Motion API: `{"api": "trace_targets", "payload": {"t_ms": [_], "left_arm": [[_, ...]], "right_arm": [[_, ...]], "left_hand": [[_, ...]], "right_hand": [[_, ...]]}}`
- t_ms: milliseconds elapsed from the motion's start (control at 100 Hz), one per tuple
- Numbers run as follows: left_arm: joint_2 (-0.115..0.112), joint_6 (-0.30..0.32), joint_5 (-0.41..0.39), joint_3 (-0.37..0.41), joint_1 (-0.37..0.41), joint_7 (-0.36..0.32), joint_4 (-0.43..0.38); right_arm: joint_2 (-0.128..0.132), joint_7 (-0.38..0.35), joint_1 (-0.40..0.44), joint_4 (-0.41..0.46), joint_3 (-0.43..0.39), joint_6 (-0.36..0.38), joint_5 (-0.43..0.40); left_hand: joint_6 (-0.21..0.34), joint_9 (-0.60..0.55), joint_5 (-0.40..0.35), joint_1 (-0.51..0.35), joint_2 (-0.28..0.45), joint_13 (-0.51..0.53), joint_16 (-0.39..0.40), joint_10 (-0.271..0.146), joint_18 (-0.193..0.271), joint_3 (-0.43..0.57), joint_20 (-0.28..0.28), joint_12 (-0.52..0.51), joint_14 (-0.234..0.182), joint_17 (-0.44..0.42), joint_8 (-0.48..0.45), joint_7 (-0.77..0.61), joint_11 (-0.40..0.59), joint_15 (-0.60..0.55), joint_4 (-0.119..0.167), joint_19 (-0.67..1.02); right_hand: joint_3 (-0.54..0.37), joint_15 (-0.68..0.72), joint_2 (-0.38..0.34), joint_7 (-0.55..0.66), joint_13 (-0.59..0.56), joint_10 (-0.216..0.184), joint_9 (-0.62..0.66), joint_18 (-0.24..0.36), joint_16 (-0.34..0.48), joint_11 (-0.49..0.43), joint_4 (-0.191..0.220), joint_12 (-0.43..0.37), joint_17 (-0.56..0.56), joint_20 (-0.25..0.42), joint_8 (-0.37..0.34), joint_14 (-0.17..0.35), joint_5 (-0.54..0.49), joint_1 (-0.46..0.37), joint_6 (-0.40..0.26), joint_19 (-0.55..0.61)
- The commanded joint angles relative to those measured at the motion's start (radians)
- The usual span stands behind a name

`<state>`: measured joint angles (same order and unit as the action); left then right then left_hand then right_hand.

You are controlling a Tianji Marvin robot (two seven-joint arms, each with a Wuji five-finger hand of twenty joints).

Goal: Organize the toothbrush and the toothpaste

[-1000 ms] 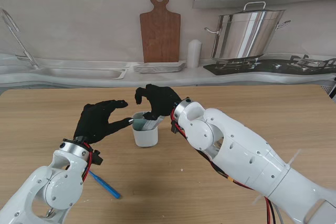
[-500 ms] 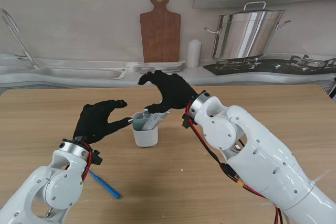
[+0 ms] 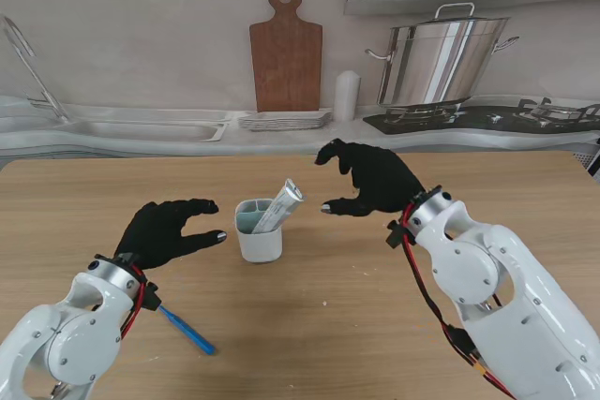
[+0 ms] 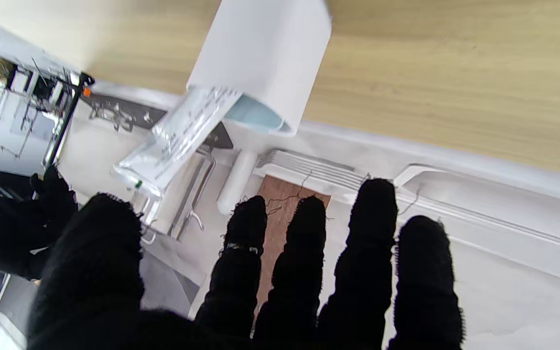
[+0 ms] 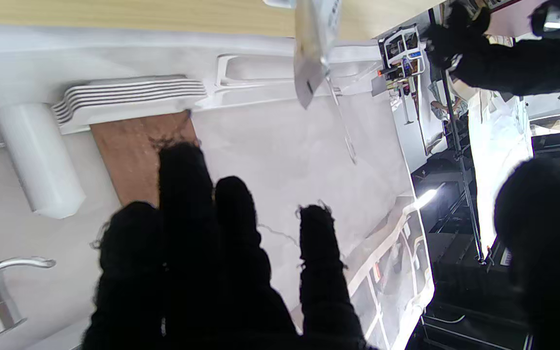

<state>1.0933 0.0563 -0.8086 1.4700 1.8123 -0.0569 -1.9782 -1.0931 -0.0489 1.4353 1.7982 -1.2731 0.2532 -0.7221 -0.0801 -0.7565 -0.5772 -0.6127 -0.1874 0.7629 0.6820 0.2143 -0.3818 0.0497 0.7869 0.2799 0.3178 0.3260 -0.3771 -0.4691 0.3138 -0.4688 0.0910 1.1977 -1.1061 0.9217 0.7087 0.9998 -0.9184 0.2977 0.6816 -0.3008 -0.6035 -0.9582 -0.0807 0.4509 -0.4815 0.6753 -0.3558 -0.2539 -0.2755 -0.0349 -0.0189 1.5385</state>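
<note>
A white cup [image 3: 259,241] stands in the middle of the table with a silvery toothpaste tube [image 3: 280,206] leaning out of it toward my right. The cup [image 4: 265,58] and tube [image 4: 183,136] also show in the left wrist view, and the tube's end [image 5: 311,53] in the right wrist view. A blue toothbrush [image 3: 187,330] lies on the table near me, beside my left forearm. My left hand [image 3: 164,231] is open, left of the cup and apart from it. My right hand [image 3: 370,180] is open, right of the cup, holding nothing.
The table's far edge meets a counter carrying a wooden cutting board [image 3: 285,51], stacked white plates [image 3: 284,120], a white cylinder [image 3: 347,95], a steel pot [image 3: 450,58] on a stove, and a sink [image 3: 122,126] at the left.
My right hand let go of the toothpaste tube in the cup and drew back to the right. My left hand pulled away from the cup toward me.
</note>
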Motion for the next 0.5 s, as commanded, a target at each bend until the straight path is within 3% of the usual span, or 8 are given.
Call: {"api": "trace_targets", "payload": {"t_ms": [0, 270, 310, 330, 410, 430, 440, 490], "left_arm": [[-0.012, 0.016, 0.005, 0.013, 0.036, -0.017, -0.009], [-0.023, 0.119, 0.028, 0.071, 0.147, -0.071, 0.008], [-0.025, 0.127, 0.024, 0.076, 0.161, -0.078, 0.01], [-0.025, 0.128, 0.022, 0.077, 0.168, -0.082, 0.011], [-0.029, 0.134, 0.022, 0.082, 0.19, -0.106, 0.01], [-0.03, 0.136, 0.02, 0.084, 0.195, -0.111, 0.01], [-0.031, 0.137, 0.019, 0.085, 0.198, -0.113, 0.01], [-0.033, 0.138, 0.008, 0.09, 0.21, -0.124, 0.007]], "right_arm": [[0.01, 0.009, 0.047, 0.002, -0.011, 0.014, -0.016], [0.018, -0.017, 0.149, 0.012, -0.094, 0.091, 0.014], [0.018, -0.017, 0.155, 0.006, -0.098, 0.099, 0.017], [0.018, -0.016, 0.157, 0.003, -0.1, 0.103, 0.017], [0.021, -0.031, 0.163, -0.005, -0.107, 0.104, 0.021], [0.022, -0.036, 0.165, -0.006, -0.108, 0.103, 0.024], [0.022, -0.038, 0.165, -0.007, -0.108, 0.102, 0.026], [0.021, -0.037, 0.165, -0.015, -0.107, 0.1, 0.035]], "left_hand": [[0.021, -0.043, -0.03, -0.015, 0.021, 0.057, 0.055, -0.011, 0.033, 0.01, 0.041, 0.049, 0.004, 0.039, -0.018, -0.02, 0.031, -0.057, 0.002, 0.065], [0.026, -0.106, -0.048, -0.019, 0.028, 0.176, 0.145, -0.02, 0.085, 0.018, 0.062, 0.066, -0.004, 0.184, -0.021, -0.085, 0.092, -0.198, 0.009, 0.222], [0.032, -0.111, -0.049, -0.019, 0.028, 0.19, 0.143, -0.024, 0.088, 0.019, 0.058, 0.067, -0.05, 0.187, -0.021, -0.089, 0.094, -0.203, 0.008, 0.224], [0.031, -0.112, -0.05, -0.02, 0.028, 0.186, 0.142, -0.024, 0.091, 0.019, 0.056, 0.066, -0.02, 0.189, -0.021, -0.092, 0.094, -0.2, 0.008, 0.225], [0.031, -0.11, -0.047, -0.018, 0.034, 0.174, 0.142, -0.024, 0.091, 0.018, 0.047, 0.065, -0.012, 0.178, -0.019, -0.094, 0.093, -0.196, 0.006, 0.222], [0.034, -0.11, -0.048, -0.017, 0.035, 0.18, 0.139, -0.026, 0.089, 0.017, 0.044, 0.065, -0.044, 0.175, -0.019, -0.095, 0.093, -0.196, 0.006, 0.219], [0.034, -0.111, -0.049, -0.018, 0.034, 0.177, 0.138, -0.027, 0.089, 0.018, 0.042, 0.065, -0.03, 0.174, -0.019, -0.096, 0.093, -0.192, 0.006, 0.218], [0.036, -0.117, -0.051, -0.019, 0.033, 0.187, 0.132, -0.027, 0.09, 0.017, 0.035, 0.067, -0.055, 0.178, -0.019, -0.102, 0.097, -0.188, 0.006, 0.217]], "right_hand": [[-0.01, -0.031, 0.019, -0.017, -0.05, -0.034, 0.031, 0.028, 0.026, 0.025, -0.021, -0.014, 0.041, 0.032, -0.007, 0.011, -0.036, 0.035, -0.025, 0.013], [0.004, -0.049, 0.018, -0.027, -0.199, -0.007, 0.187, 0.143, 0.016, 0.045, -0.013, -0.026, -0.059, -0.06, -0.016, 0.032, -0.145, -0.002, 0.003, -0.115], [0.006, -0.051, 0.018, -0.023, -0.219, -0.005, 0.207, 0.153, 0.013, 0.045, -0.012, -0.027, -0.075, -0.069, -0.019, 0.038, -0.161, -0.006, 0.008, -0.117], [0.005, -0.059, 0.02, -0.023, -0.226, -0.004, 0.214, 0.154, 0.013, 0.048, -0.012, -0.029, -0.077, -0.074, -0.02, 0.04, -0.168, -0.007, 0.011, -0.121], [0.005, -0.081, 0.019, -0.022, -0.274, -0.009, 0.259, 0.15, 0.012, 0.046, -0.013, -0.032, -0.059, -0.142, -0.025, 0.06, -0.203, -0.006, 0.02, -0.204], [0.004, -0.08, 0.02, -0.022, -0.289, -0.012, 0.272, 0.154, 0.011, 0.041, -0.014, -0.033, -0.054, -0.191, -0.03, 0.062, -0.21, -0.005, 0.024, -0.201], [0.003, -0.078, 0.021, -0.02, -0.298, -0.011, 0.28, 0.158, 0.011, 0.038, -0.015, -0.033, -0.051, -0.212, -0.032, 0.063, -0.217, -0.005, 0.027, -0.197], [-0.003, -0.075, 0.035, -0.013, -0.325, -0.007, 0.305, 0.161, 0.012, 0.035, -0.015, -0.034, -0.06, -0.233, -0.035, 0.059, -0.253, -0.012, 0.038, -0.188]]}}
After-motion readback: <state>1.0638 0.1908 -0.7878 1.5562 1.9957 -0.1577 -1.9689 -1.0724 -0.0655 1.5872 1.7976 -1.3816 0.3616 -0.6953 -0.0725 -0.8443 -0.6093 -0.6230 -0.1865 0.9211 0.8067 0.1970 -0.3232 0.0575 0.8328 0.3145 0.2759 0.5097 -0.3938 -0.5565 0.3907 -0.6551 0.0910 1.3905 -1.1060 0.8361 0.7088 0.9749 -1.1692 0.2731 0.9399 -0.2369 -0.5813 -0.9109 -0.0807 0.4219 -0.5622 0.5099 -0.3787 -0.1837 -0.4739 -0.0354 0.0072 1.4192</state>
